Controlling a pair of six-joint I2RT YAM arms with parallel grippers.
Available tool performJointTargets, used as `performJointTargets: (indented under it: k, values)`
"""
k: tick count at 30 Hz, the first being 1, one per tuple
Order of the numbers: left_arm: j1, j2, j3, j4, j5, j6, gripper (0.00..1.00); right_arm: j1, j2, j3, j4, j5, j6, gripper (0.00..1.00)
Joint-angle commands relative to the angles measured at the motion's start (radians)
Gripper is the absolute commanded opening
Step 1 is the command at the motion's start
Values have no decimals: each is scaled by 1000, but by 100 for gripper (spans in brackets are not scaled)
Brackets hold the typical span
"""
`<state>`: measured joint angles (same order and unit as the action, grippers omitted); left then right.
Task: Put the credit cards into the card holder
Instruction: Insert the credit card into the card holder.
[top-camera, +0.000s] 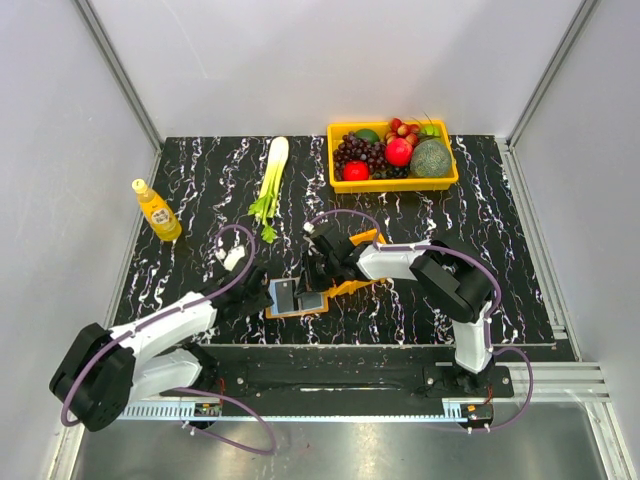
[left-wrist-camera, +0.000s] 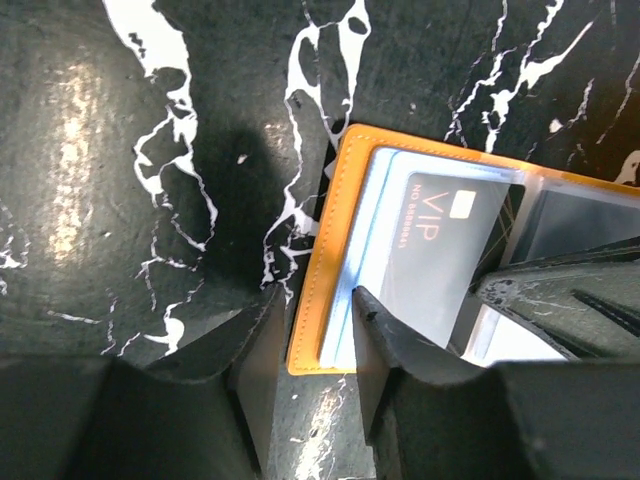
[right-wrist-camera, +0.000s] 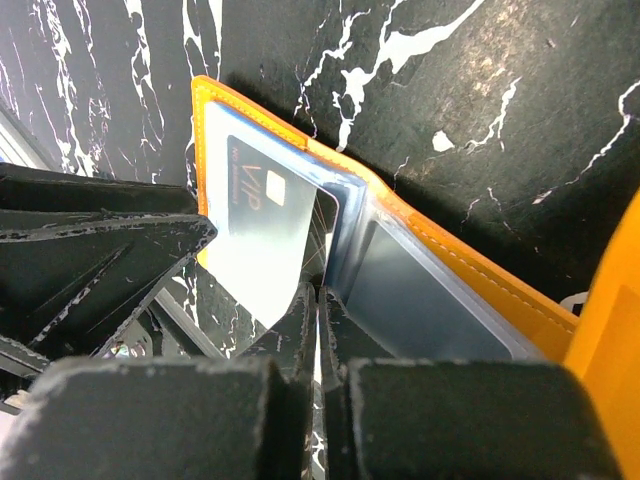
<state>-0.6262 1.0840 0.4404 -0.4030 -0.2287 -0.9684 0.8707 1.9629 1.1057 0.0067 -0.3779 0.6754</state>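
The right arm's fingers (right-wrist-camera: 300, 320) are pressed together at the edge of a VIP credit card (right-wrist-camera: 262, 225). It lies on the open card holder (right-wrist-camera: 450, 250), flat on the table (top-camera: 480, 220). The left fingers (left-wrist-camera: 375, 325), narrowly apart, straddle the holder's orange edge. It looks mid-insertion; next, a straight push into the pocket. The holder's other orange flap (right-wrist-camera: 612, 340) crowds just behind; the fruit basket (top-camera: 393, 184) is well apart.
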Motion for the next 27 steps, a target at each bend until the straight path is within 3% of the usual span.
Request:
performJointTargets:
  k: [1,5,8,13,22,27]
  values:
    - [6,33,-34,105,75,22,34,14,19,9,-39,-6,-28,2]
    - [6,102,-29,180,140,30,15,14,19,26,-33,-47,-19,5]
    - [6,120,-40,217,172,23,8,20,19,25,-16,-58,1,5]
    - [6,96,-60,184,147,7,8,22,17,22,-16,-41,23,7]
    - [6,83,-49,110,100,-9,3,10,-88,-17,-62,88,13,31]
    - [6,57,-45,99,92,0,0,4,-157,-17,-96,125,-37,38]
